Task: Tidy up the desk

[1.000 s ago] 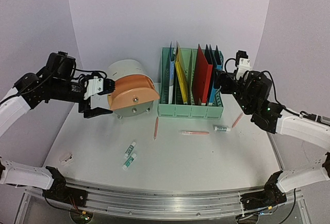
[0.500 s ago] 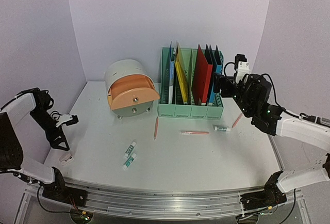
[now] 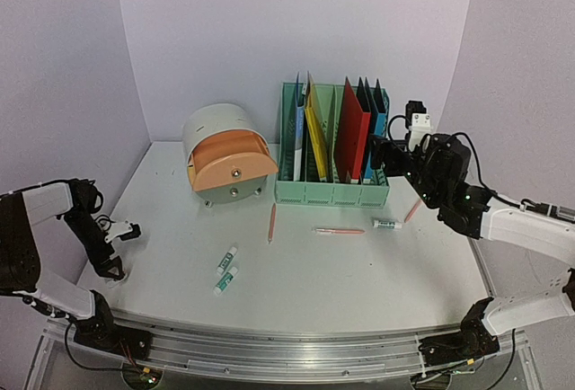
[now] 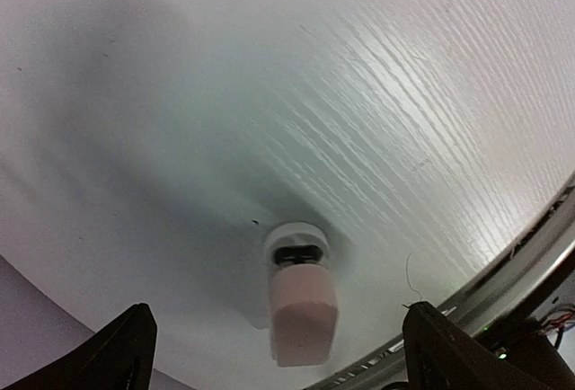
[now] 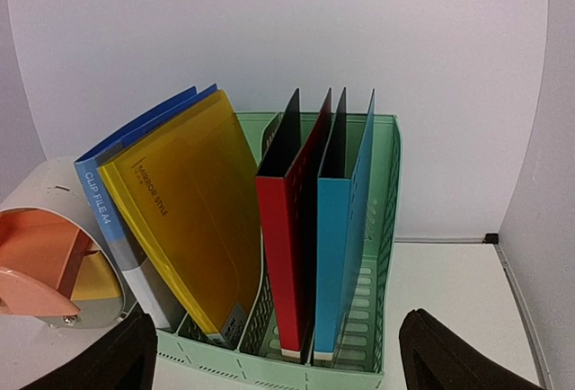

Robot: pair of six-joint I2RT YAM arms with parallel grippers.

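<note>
LEFT CORNER PICKUP: Your left claw (image 3: 119,251) hangs released over a small pink-and-white piece (image 4: 301,305) at the near left corner of the white surface (image 3: 359,273). The piece lies just inside the silver rail (image 3: 296,341), and what it is cannot be told from here. The surface spreads beneath both arms, out to the lilac walls.

The step in hand looks like picking this piece up. The wrist view shows it roughly centred between your two fingers, long axis pointing away from the camera, so the jaws would close across its narrow width. Come straight down and keep that centring. Aim the grip at the pink block rather than the white ring behind it. Stop short of scraping the surface, because the piece is low and the fingertips will meet the top almost as soon as they reach it. The rail is close, so a nudge that way could slide the piece off the edge.

Your right claw (image 3: 384,158) is released too, holding nothing, just beside the right end of the mint-green file rack (image 3: 332,194). The round drawer unit (image 3: 229,161) stands left of the rack. Three tubes (image 3: 226,260), two pencils (image 3: 271,223) and a pen (image 3: 340,230) lie loose mid-surface.
</note>
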